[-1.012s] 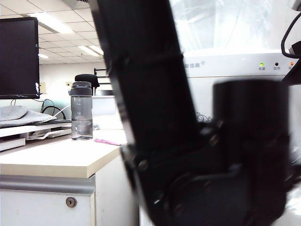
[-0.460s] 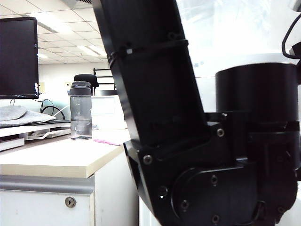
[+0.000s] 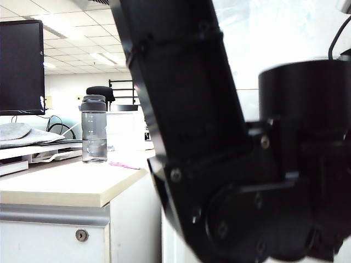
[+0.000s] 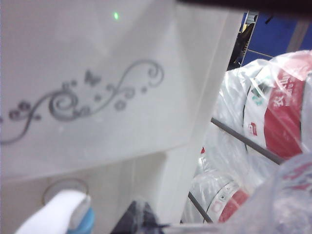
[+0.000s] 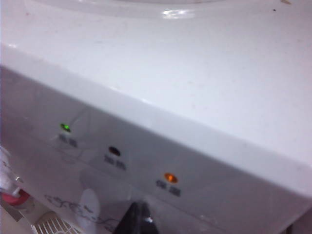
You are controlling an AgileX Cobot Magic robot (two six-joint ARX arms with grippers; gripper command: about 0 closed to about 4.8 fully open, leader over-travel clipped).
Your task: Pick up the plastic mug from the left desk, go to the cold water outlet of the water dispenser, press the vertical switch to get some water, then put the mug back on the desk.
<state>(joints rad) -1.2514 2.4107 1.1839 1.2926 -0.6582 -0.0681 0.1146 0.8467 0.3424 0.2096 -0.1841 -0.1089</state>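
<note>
Exterior view: a black arm (image 3: 219,153) fills most of the frame and hides most of the dispenser (image 3: 274,49). Left desk (image 3: 66,183) carries a grey bottle (image 3: 94,129), with a monitor (image 3: 22,66) behind it.

Left gripper (image 4: 139,219) is closed; crinkly clear plastic at its tip, probably the mug (image 4: 146,214). It sits beside the blue-collared tap (image 4: 61,217), below the scrollwork (image 4: 87,97). Wrapped jugs (image 4: 273,112) stand alongside.

Right gripper (image 5: 138,217) is near the indicator lights (image 5: 114,151); it is closed.

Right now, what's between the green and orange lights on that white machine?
A dark, unlit third light, on the water dispenser panel, in the right wrist view. The right gripper faces that panel; the left gripper is by the cold water outlet.
</note>
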